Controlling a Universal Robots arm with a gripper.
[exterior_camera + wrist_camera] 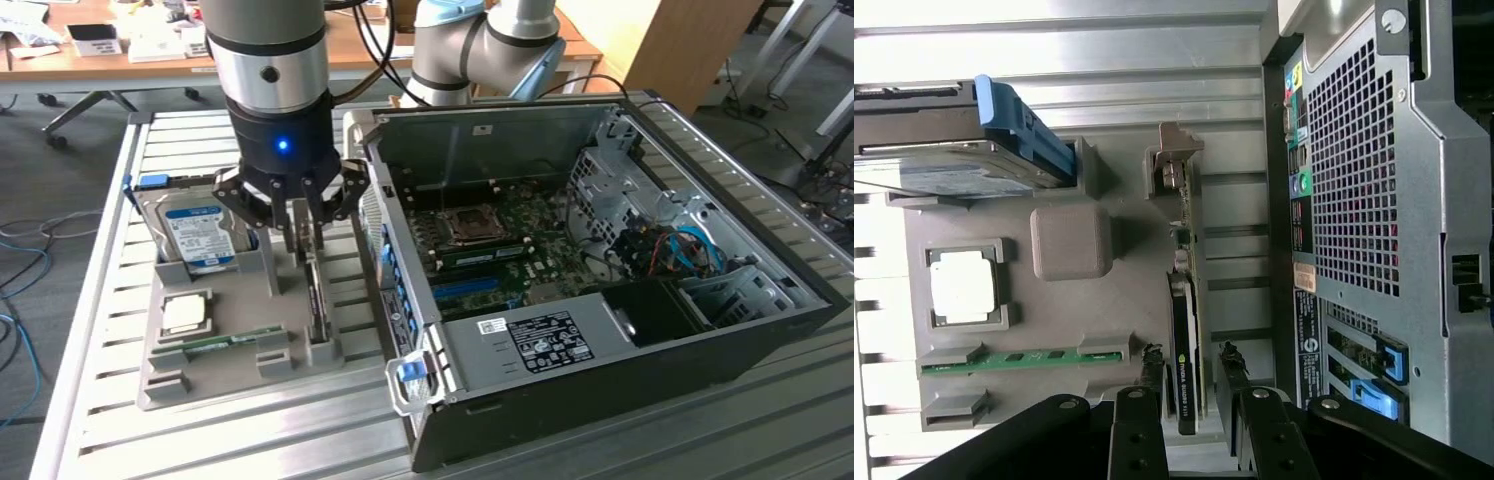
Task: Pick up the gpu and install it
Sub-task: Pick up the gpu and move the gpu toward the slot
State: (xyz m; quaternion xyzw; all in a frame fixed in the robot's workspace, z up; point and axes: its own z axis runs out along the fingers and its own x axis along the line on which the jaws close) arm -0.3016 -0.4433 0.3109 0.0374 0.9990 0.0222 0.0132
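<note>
Evidently the gpu (1189,385) is kept on edge in the holder (1054,305), so the spread jaws are placed astride it, not pinching.

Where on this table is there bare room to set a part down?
Bare table slats lie at the exterior view's lower left, bordered by the grey tray and computer case. Crowded: the tray itself and its narrow gap to the case.

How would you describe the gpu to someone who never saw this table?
Beside the open computer case lies a grey parts tray. In the tray's slot nearest the case stands the gpu, on its edge. Unlike the blue-labelled hard drive, the square processor and the green memory stick, it is a thin dark card.
</note>
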